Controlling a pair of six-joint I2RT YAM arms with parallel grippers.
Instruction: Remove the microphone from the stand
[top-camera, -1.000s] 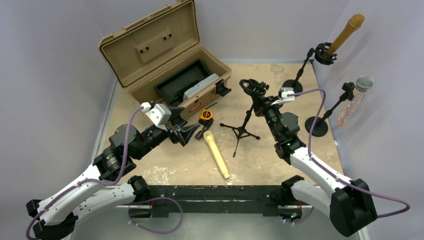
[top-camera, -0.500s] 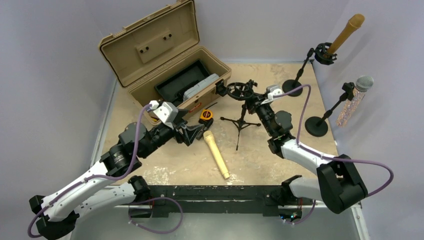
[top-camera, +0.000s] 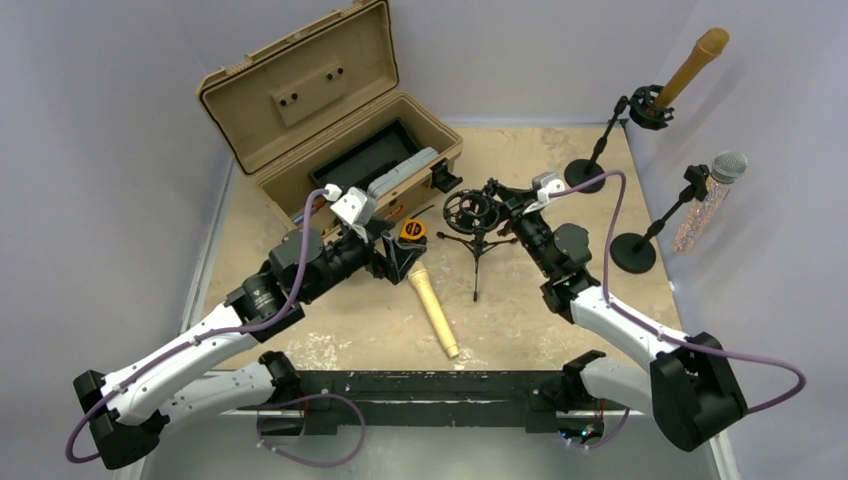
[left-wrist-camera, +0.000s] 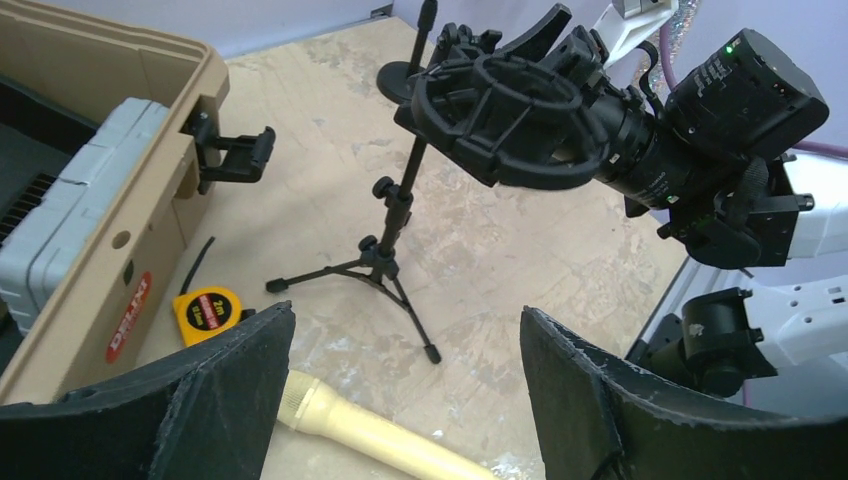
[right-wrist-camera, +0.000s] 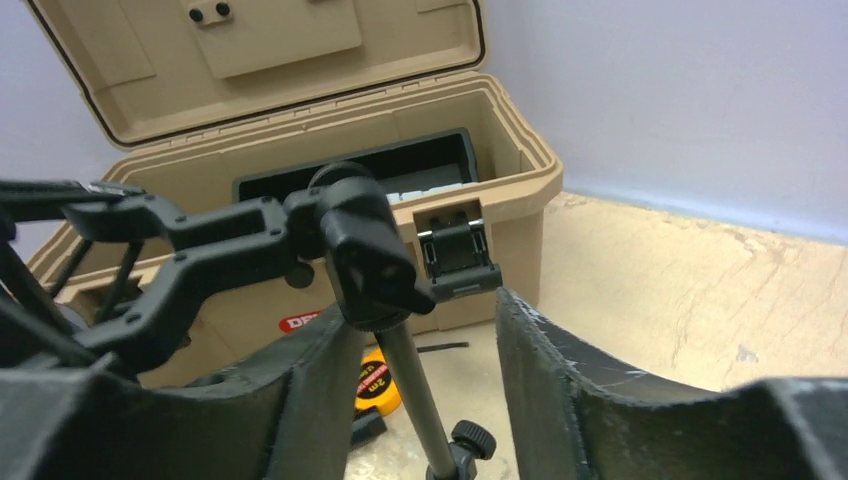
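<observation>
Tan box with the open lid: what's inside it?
Inside the tan plastic box sits a black tray holding a grey plastic case. Anything beneath the tray is covered, so it cannot be seen.

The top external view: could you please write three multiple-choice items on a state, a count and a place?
1. The toolbox lid is: A open; B shut; C missing.
2. How many microphones are mounted rather than lying loose? A none; B two; C four.
3. The gold microphone lies: A on the table; B inside the toolbox; C on the lid.
Key: 1 A, it stands raised. 2 B, a tan microphone and a silver microphone, far right. 3 A, it rests flat there.
</observation>
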